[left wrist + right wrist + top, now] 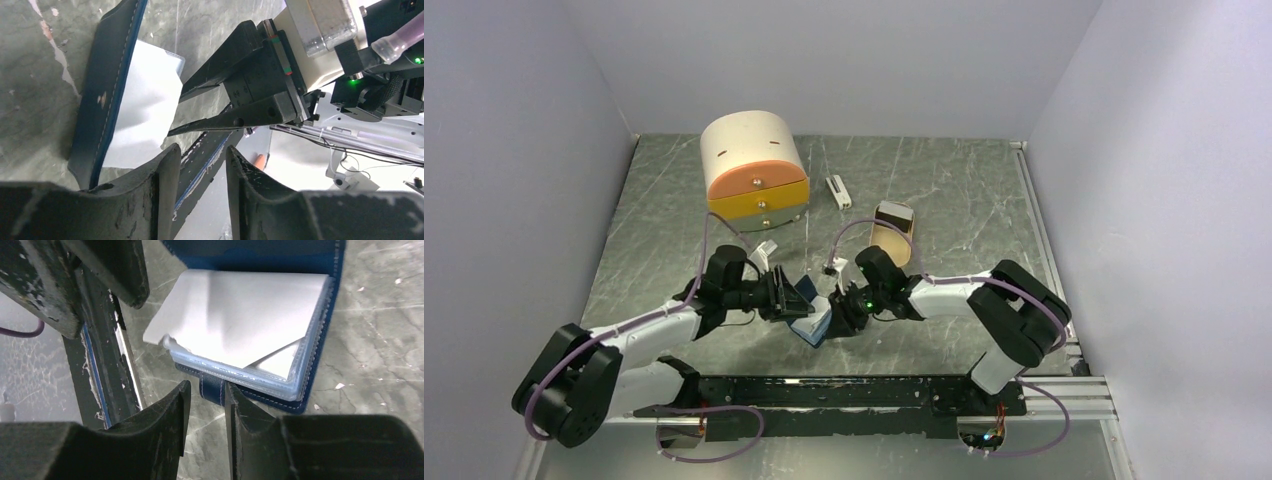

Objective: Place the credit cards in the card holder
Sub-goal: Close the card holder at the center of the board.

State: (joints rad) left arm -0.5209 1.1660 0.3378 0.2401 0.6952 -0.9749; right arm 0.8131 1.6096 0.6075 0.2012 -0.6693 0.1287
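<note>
Left tool (pixel 201 165) and right tool (pixel 206 395) ajar, empty; grey marbled table (pixel 964 200), lilac walls (pixel 844 60).

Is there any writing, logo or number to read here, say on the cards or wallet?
No readable text. The white card in the navy card holder looks blank; the holder, the drawer cylinder and the tan tin show no lettering at this size.
</note>
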